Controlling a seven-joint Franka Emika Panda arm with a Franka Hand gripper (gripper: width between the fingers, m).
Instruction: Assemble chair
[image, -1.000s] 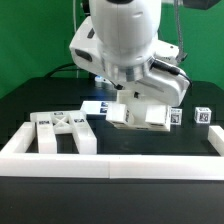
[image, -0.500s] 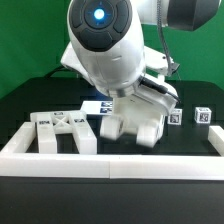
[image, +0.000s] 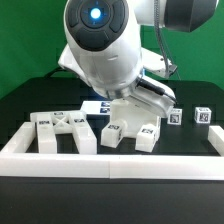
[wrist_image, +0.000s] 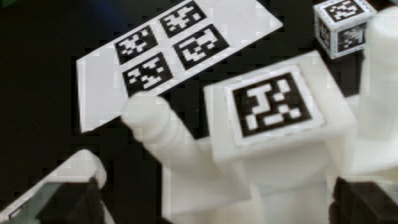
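A blocky white chair part (image: 128, 133) with square tags rests on the black table just behind the front rail. In the wrist view the same chair part (wrist_image: 267, 110) fills the middle, tag facing up, a rounded peg (wrist_image: 153, 122) at its side. My gripper (wrist_image: 217, 206) straddles it, open: the dark fingers (wrist_image: 50, 200) stand wide at either side, and a dark gap shows between one finger and the part. In the exterior view the arm's wrist (image: 100, 50) hides the jaws. A white frame piece (image: 60, 128) lies toward the exterior view's left.
The marker board (image: 98, 106) lies flat behind the part, seen also as the marker board (wrist_image: 175, 48). Two small tagged posts (image: 176, 117) (image: 203, 116) stand at the exterior view's right. A long white rail (image: 110, 162) borders the front and sides.
The chair part, held tilted off the table a second ago, has come down to rest on it. The jaws have spread wide and let it go.
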